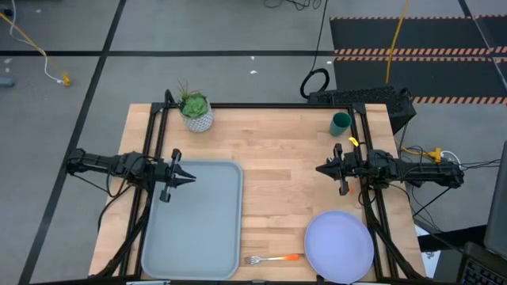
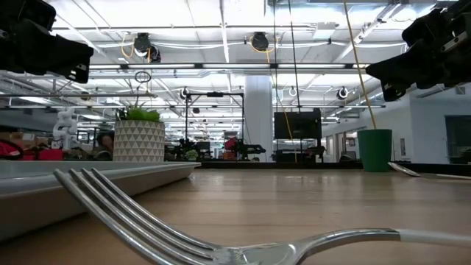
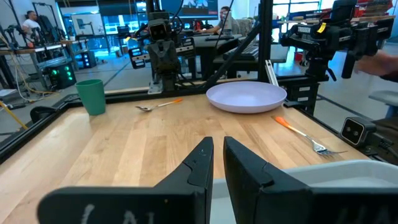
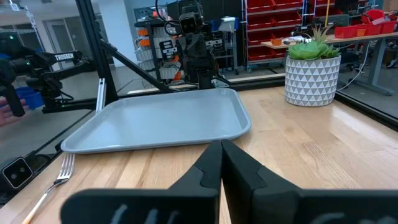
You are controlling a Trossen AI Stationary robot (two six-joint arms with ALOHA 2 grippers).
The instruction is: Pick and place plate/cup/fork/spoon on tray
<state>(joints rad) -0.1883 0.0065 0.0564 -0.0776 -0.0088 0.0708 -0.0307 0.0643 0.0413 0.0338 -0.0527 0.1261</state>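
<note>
In the high view nothing lies on the tray at lower left, so the first pick seems pending; one plate sits lower right, one fork beside it, one cup upper right. The left gripper hovers slightly open, the right gripper clenched, both empty. The left wrist view adds one spoon at centre. Next, a gripper must release and descend.

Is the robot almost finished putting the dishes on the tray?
Not yet. The tray holds nothing. The plate, fork, cup and spoon all lie on the table. The left gripper hovers slightly open, the right gripper shut, both holding nothing. All four items are left.
</note>
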